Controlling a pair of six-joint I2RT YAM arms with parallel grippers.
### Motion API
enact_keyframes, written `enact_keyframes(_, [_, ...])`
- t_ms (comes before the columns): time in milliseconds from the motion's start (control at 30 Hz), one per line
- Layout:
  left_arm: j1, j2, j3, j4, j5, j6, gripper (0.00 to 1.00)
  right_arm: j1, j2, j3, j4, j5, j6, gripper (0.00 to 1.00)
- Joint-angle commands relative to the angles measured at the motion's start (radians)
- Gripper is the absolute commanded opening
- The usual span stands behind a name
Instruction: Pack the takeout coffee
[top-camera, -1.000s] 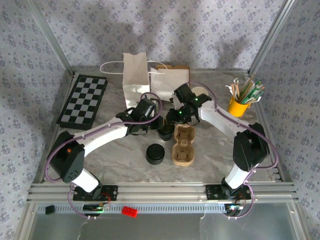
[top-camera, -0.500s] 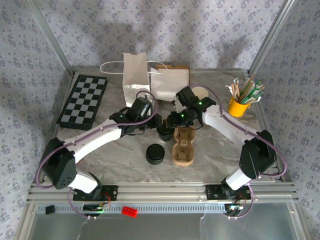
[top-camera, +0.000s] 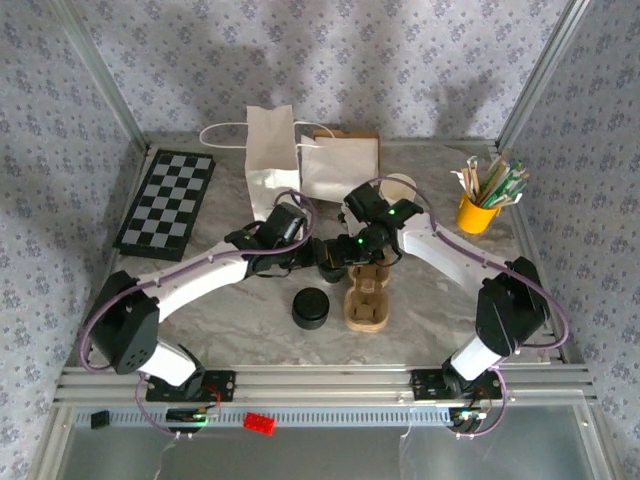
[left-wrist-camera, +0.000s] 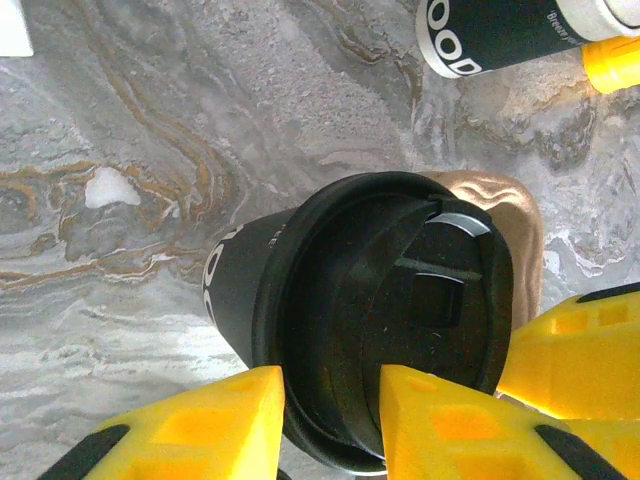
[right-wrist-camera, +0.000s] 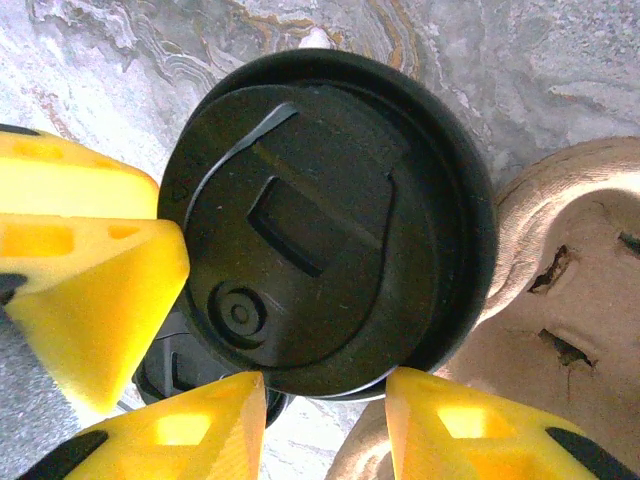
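Checkerboard mat: far left, not in play.
Left gripper: fingers part-spread astride the lid's rim; whether they pinch, cannot tell.
Takeout coffee: lidded, standing on the table mid-scene, just left of the cardboard carrier.
Right gripper: likewise astride the rim; grip cannot be told.
Step, as judged: securing the cup before packing. Next calls for one firm hold, a level lift, then rightward into a carrier well.
Surface: grey marbled table.
Room: floral-papered walls.
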Motion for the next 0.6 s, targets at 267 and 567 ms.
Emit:
enact_keyframes(267, [-0.002, 0.05, -0.017, 0.041, 0.031, -0.009, 0.26, 0.011, 0.066, -0.009, -0.023, 0.043, -0.028, 0.35])
enact_keyframes(567, [0.002, 0.113, 0.015, 0.111, 0.034, 0.024, 0.25, 0.003, 0.088, -0.001, -0.021, 0.124, -0.047, 0.34])
